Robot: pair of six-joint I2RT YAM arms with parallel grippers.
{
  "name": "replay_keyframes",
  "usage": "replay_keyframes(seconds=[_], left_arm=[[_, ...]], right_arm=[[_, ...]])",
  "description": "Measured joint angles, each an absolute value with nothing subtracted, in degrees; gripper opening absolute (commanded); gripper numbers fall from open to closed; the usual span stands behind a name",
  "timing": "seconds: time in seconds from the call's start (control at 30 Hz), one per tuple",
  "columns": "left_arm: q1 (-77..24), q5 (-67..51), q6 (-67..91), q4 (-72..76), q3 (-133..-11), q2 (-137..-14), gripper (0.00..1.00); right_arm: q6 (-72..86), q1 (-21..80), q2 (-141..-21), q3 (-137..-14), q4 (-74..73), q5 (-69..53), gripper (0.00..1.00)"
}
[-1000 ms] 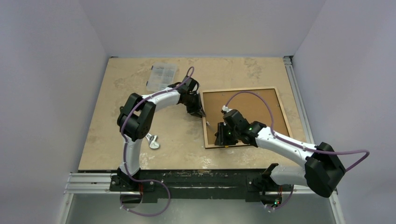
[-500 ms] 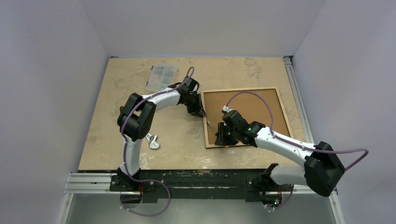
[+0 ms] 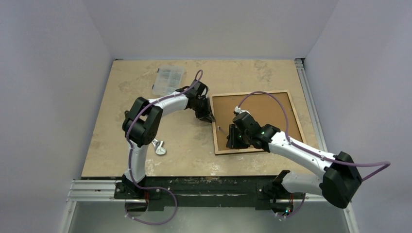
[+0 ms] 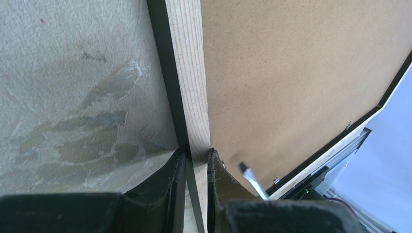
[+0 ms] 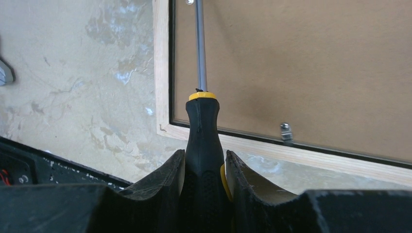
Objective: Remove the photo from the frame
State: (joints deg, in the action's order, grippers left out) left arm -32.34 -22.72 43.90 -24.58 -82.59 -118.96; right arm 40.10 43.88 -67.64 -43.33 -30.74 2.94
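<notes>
The frame (image 3: 218, 123) lies face down at mid-right of the table, its brown backing panel (image 3: 265, 114) facing up. The photo is hidden under the backing. My left gripper (image 3: 209, 116) is shut on the frame's left rail; the left wrist view shows its jaws (image 4: 195, 158) pinching the pale wooden edge (image 4: 187, 73). My right gripper (image 3: 234, 138) is shut on a black and yellow screwdriver (image 5: 204, 126) above the frame's near left corner. The screwdriver's shaft (image 5: 199, 48) points along the left inner edge to a metal tab (image 5: 189, 2). The tip also shows in the left wrist view (image 4: 250, 175).
A clear plastic parts box (image 3: 168, 79) lies at the back left. A small silver tool (image 3: 158, 147) lies near the left arm. Another metal tab (image 5: 285, 131) sits on the frame's near rail. An aluminium rail (image 3: 307, 97) runs along the table's right edge.
My right gripper has moved a little up and back over the frame with the screwdriver in it. The left gripper and the frame have not moved.
</notes>
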Motion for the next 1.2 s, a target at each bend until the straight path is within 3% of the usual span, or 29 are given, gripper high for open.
replay_keyframes(seconds=[0.47, 0.63, 0.83, 0.97, 1.2], left_arm=[[-32.38, -22.76, 43.9, -24.6, -82.59, -118.98, 0.0], [-32.38, -22.57, 43.92, -24.27, -82.39, -118.93, 0.35], [-32.49, -21.56, 44.88, -22.98, -78.67, -116.07, 0.55], [-33.12, -19.88, 45.5, -22.94, -75.46, -112.97, 0.55], [-37.3, -18.61, 48.99, -17.78, -66.28, -106.65, 0.46]], right_arm=[[39.81, 43.35, -64.88, -44.56, -33.41, 3.84, 0.0], [39.18, 43.38, -64.4, -44.58, -33.54, 3.92, 0.0], [38.96, 43.4, -61.25, -44.51, -34.24, 4.67, 0.0], [38.81, 43.38, -59.33, -44.1, -34.54, 5.45, 0.0], [38.83, 43.38, -56.9, -41.3, -35.38, 5.52, 0.0]])
